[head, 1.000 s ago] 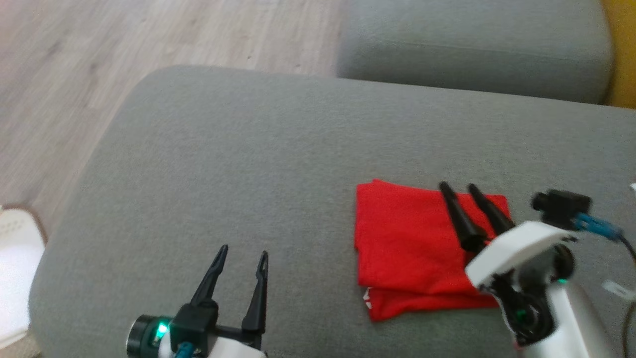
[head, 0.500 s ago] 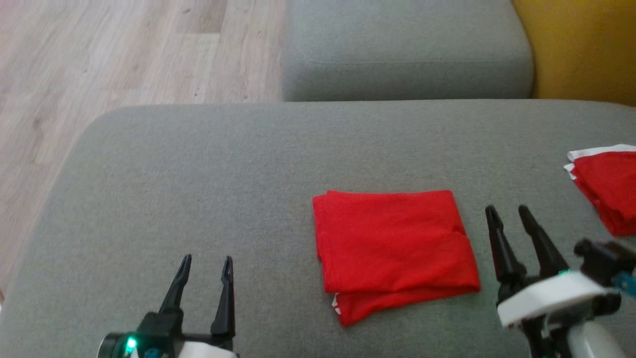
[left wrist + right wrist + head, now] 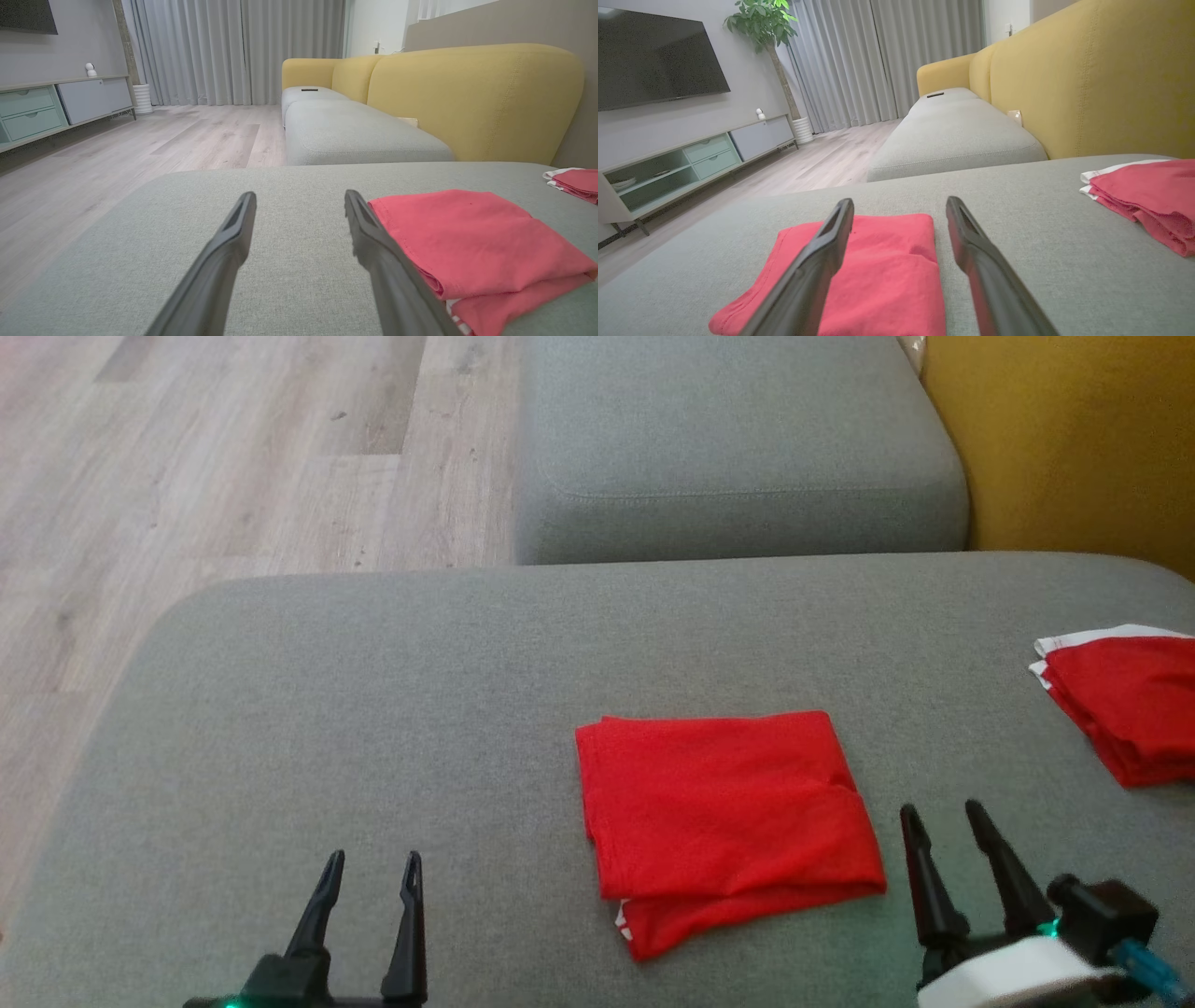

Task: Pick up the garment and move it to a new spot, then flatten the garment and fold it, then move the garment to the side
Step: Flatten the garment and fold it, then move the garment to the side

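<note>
The red garment [image 3: 724, 821] lies folded into a flat rectangle on the grey cushion [image 3: 373, 709], a bit of white showing at its near edge. It also appears in the left wrist view as the folded garment [image 3: 472, 242] and in the right wrist view as the folded garment [image 3: 878, 275]. My left gripper [image 3: 372, 863] stands open at the lower left, well clear of the garment. My right gripper [image 3: 941, 814] stands open just right of the garment's near right corner, holding nothing. Both pairs of jaws are empty.
A second folded red and white garment [image 3: 1120, 700] lies at the cushion's right edge. Behind is another grey seat cushion [image 3: 728, 448] and the yellow sofa back [image 3: 1074, 439]. Wooden floor [image 3: 187, 476] lies to the left, beyond the cushion's rounded edge.
My right gripper has drawn back off the folded garment and now stands to its right and nearer me. The head view has swung, bringing the second garment into sight.
</note>
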Motion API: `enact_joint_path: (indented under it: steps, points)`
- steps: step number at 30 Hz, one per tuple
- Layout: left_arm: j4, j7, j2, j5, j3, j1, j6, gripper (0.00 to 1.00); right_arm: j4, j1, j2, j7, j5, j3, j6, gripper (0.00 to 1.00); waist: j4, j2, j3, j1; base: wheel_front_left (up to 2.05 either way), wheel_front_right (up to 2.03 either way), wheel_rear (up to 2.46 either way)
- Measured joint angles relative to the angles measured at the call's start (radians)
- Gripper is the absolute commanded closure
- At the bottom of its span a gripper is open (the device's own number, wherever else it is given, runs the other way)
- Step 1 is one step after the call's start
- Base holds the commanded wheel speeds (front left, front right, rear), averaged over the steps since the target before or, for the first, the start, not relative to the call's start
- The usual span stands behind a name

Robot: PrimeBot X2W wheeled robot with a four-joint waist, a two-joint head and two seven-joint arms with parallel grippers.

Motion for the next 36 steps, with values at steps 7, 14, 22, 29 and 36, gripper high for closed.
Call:
enact_joint_path:
  steps: [7,14,22,29,36]
  points:
    - [0.000,0.000,0.000,0.003,0.005,0.015,-0.008,0.00,0.025,0.034,0.014,-0.007,-0.020,-0.009,0.000,0.00,0.008,0.0000,-0.015,0.0000,0.00,0.00,0.00]
    - [0.000,0.000,0.000,0.003,0.014,0.022,-0.009,0.00,0.026,0.035,0.039,-0.007,-0.038,-0.017,0.000,0.00,0.018,0.0000,-0.015,0.0000,0.00,0.00,0.00]
    - [0.000,0.000,0.000,0.012,0.015,0.022,-0.010,0.00,0.027,0.035,0.040,-0.007,-0.051,-0.019,0.000,0.00,0.018,0.0000,-0.012,0.0001,0.00,0.00,0.00]
    - [0.000,0.000,0.000,0.018,0.015,0.022,-0.010,0.00,0.031,0.035,0.040,-0.007,-0.051,-0.017,0.000,0.00,0.016,0.0000,-0.010,0.0001,0.00,0.00,0.00]
    - [0.000,0.000,0.000,0.018,0.014,0.022,-0.017,0.00,0.031,0.040,0.041,-0.007,-0.051,-0.016,0.000,0.00,0.021,0.0000,-0.007,0.0001,0.00,0.00,0.00]
